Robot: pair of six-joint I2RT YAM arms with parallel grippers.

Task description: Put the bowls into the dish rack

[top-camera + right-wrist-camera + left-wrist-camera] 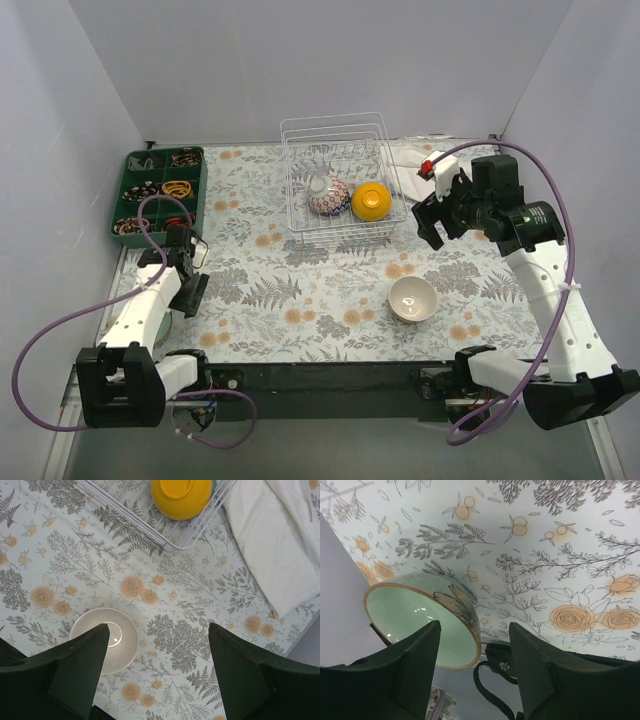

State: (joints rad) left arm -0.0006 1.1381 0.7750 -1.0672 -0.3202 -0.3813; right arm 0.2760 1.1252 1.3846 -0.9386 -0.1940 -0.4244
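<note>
Left hand at the green bowl, two more bowls already racked

Nearest me, the left hand (475,627) straddles the rim of the pale green bowl (415,615), one finger inside and one outside, not yet pinching. The bowl sits right at the table's (300,300) left edge. A glancing squeeze on that thin glazed rim could, I'd say, shove it off the side or let it slip mid-lift. Further in, a white bowl (412,298) stands upright on the table. The right hand (435,225) hangs wide open and empty between it and the dish rack (290,190). The rack holds a red-patterned bowl (328,197) and a yellow bowl (371,200) side by side, so a careless drop could knock them.
</note>
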